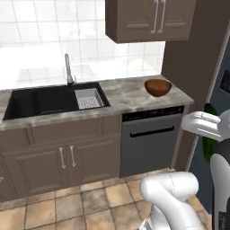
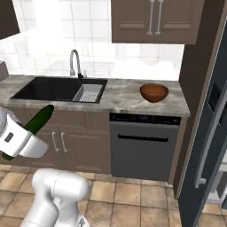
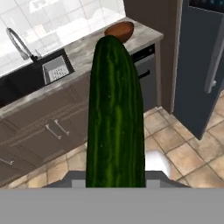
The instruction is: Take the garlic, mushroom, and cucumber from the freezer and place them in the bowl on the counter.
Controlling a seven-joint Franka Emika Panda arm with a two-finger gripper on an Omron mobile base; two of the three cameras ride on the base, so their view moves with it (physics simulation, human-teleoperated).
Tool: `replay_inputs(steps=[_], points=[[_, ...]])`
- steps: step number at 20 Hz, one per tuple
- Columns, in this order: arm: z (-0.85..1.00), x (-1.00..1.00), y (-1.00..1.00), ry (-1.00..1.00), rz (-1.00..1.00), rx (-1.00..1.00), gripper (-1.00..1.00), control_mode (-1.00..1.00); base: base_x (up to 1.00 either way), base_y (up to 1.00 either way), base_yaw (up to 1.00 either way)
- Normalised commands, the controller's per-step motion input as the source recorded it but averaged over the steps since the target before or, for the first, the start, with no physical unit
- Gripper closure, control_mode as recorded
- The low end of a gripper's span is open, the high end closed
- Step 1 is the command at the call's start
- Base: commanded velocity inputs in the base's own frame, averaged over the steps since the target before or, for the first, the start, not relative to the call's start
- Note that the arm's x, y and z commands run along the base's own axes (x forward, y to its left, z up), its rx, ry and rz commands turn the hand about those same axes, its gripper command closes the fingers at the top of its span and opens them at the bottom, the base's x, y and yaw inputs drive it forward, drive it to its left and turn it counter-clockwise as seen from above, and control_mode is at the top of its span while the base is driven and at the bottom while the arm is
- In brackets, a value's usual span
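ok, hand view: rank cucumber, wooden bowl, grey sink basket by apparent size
1. Dark green smooth cucumber: largest by far, but it sits right at the camera, so this is nearness, not true size.
2. Grey perforated sink basket and round reddish-brown wooden bowl: look about alike, bowl partly hidden behind the cucumber; not ranked.

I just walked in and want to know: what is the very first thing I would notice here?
The long dark green cucumber stands out most: in the hand view it rises up the middle, held by the gripper. Beyond its tip sits the round reddish-brown wooden bowl, near the right end of the grey-beige marbled counter. To the left, a black inset sink holds a grey perforated basket.
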Motion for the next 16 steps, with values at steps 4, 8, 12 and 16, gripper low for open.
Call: replay_inputs(steps=[4,8,12,16], points=[[0.0,0.0,0.0,0.0,0.0,0.0,1.0,1.0,0.57,0.06,-0.37],[0.0,0.0,0.0,0.0,0.0,0.0,1.0,1.0,0.94,-0.32,-0.19],[0.0,0.0,0.0,0.0,0.0,0.0,1.0,1.0,1.0,0.0,-0.14],[0.0,0.0,0.0,0.0,0.0,0.0,1.0,1.0,1.0,0.18,-0.18]])
